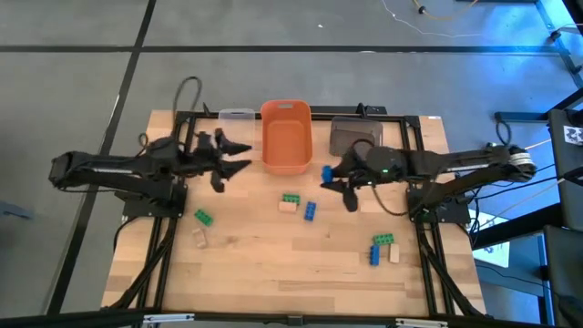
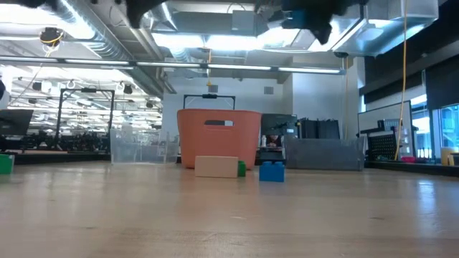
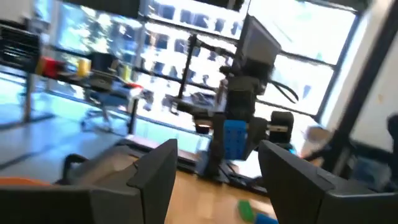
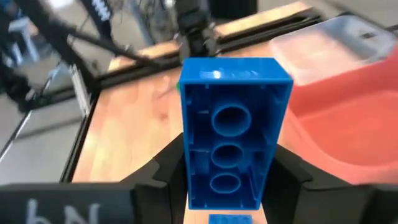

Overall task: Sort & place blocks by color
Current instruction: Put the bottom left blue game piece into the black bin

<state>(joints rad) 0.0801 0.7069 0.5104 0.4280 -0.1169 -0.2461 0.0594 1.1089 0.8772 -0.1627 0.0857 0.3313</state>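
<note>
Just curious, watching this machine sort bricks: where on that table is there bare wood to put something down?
The near strip below the tan brick and the green, blue and tan cluster is bare, as is the stretch between them. It is crowded at the back: clear bin, orange bin, grey bin, both arms, and the right end effector holding a blue brick.

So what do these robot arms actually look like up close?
Both arms are dark, slim and jointed. The left gripper and the right gripper each end in two flat, angular black fingers. Black cables loop off both arms, a small green light glows on the right arm, and white lettering marks the right gripper's body.
</note>
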